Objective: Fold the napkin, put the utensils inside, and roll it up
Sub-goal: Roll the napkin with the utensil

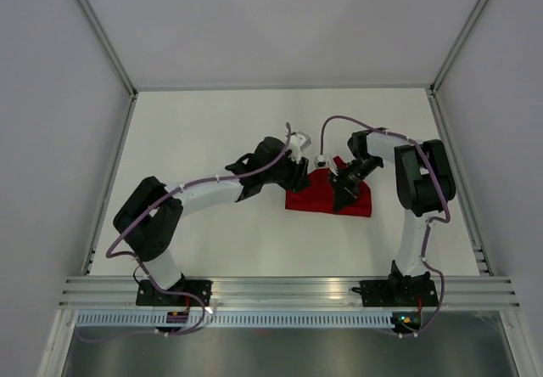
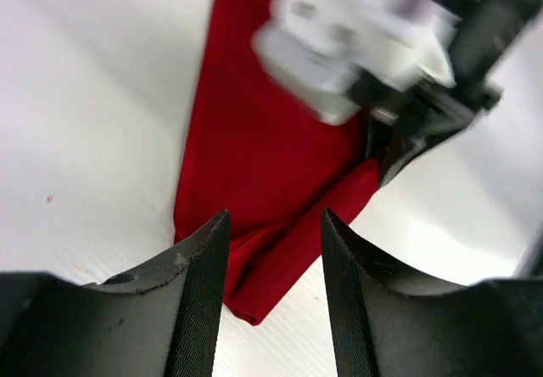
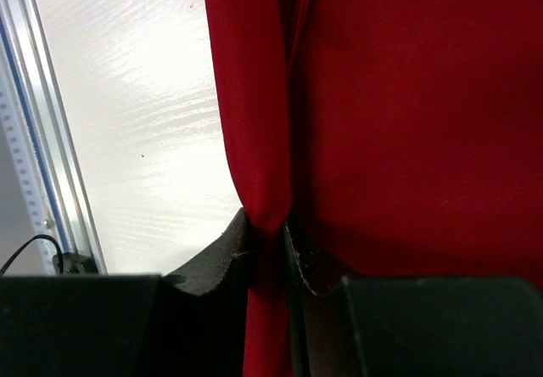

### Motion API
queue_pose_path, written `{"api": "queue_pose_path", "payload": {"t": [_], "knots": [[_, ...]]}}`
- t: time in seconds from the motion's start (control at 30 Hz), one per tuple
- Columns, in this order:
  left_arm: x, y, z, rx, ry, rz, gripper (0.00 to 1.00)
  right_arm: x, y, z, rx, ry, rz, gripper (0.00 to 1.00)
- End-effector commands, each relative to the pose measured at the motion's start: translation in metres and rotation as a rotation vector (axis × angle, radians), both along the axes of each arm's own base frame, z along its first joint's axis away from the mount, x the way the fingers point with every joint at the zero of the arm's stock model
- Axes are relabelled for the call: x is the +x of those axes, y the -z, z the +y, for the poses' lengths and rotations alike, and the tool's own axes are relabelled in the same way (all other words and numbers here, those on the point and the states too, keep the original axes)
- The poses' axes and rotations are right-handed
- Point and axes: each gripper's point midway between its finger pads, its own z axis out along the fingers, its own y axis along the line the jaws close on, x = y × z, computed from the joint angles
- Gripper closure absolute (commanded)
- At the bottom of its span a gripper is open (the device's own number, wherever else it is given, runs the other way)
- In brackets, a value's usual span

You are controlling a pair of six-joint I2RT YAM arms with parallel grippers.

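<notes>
While the right gripper (image 3: 265, 222) is pinching a raised ridge of the napkin (image 3: 407, 122) btwn its fingers (image 3: 222, 258) (the cloth is bunching tight at that pinch, bottom centre of the right wrist view), the left gripper (image 2: 274, 224) is hovering w/ its fingers apart and nothing btwn them. In the top view the napkin is lying right of centre on the white worktop (image 1: 212, 131), already folded down to a compact red patch, w/ both wrists crowding over its upper edge. In the left wrist view its lower corner is sitting just past the spread fingertips, w/ a doubled edge running up toward the blurred right wrist at upper right. No knife is showing in any view, so I cannot tell whether it is tucked inside the folds.

Handling, as I'm judging it: the fabric is looking thin, limp and a bit shiny, so prob. very light and slippery, w/ layers sliding over each other and no stiffness to hold a crease. The best hold is looking like the doubled edge nr the lower corner, catching all layers at once. A grab at mid-cloth is likely lifting only the top layer and undoing the fold.
</notes>
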Motion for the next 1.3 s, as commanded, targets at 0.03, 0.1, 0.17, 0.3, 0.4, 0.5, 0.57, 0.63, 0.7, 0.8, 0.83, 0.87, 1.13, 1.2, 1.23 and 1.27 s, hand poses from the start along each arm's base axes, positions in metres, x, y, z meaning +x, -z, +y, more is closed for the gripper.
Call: {"api": "queue_pose_path", "payload": {"t": [0.03,0.1,0.17,0.3,0.4,0.5,0.57,0.63,0.7,0.8,0.83,0.87,1.13,1.2,1.23,1.27], "knots": [[-0.014,-0.006,-0.03,0.245,0.156,-0.415,0.48,-0.004,0.025,-0.016,-0.066,-0.047,0.05,0.91],[-0.024,0.0,-0.043,0.316,0.22,-0.506,0.48,0.001,0.025,-0.016,-0.063,-0.039,0.057,0.91],[-0.026,0.011,-0.049,0.374,0.242,-0.552,0.48,0.001,0.025,-0.017,-0.055,-0.033,0.081,0.91],[-0.043,0.027,-0.069,0.454,0.364,-0.643,0.47,0.003,0.027,-0.02,-0.056,-0.02,0.109,0.91],[-0.05,0.042,-0.078,0.516,0.423,-0.68,0.46,0.005,0.028,-0.021,-0.06,-0.015,0.114,0.91],[-0.053,0.05,-0.086,0.535,0.454,-0.697,0.45,0.006,0.03,-0.022,-0.065,-0.014,0.123,0.91],[-0.058,0.057,-0.092,0.535,0.482,-0.694,0.44,0.006,0.031,-0.023,-0.07,-0.012,0.129,0.91],[-0.058,0.059,-0.097,0.542,0.498,-0.707,0.44,0.005,0.032,-0.023,-0.075,-0.013,0.134,0.91],[-0.062,0.063,-0.101,0.542,0.52,-0.703,0.44,0.006,0.033,-0.024,-0.081,-0.014,0.133,0.91],[-0.062,0.066,-0.108,0.535,0.535,-0.701,0.44,0.006,0.034,-0.025,-0.083,-0.014,0.138,0.91],[-0.063,0.072,-0.109,0.538,0.543,-0.692,0.44,0.005,0.035,-0.025,-0.084,-0.014,0.142,0.91],[-0.063,0.074,-0.109,0.537,0.551,-0.688,0.44,0.006,0.035,-0.025,-0.084,-0.013,0.142,0.91],[-0.076,0.1,-0.111,0.509,0.623,-0.568,0.77,0.009,0.035,-0.027,-0.089,-0.008,0.14,0.91],[-0.078,0.105,-0.109,0.498,0.636,-0.515,0.85,0.01,0.035,-0.027,-0.089,-0.009,0.136,0.89],[-0.079,0.108,-0.108,0.492,0.646,-0.499,0.89,0.012,0.034,-0.026,-0.089,-0.005,0.124,0.87],[-0.081,0.11,-0.105,0.492,0.656,-0.472,0.95,0.012,0.035,-0.026,-0.09,0.001,0.12,0.84]]}}
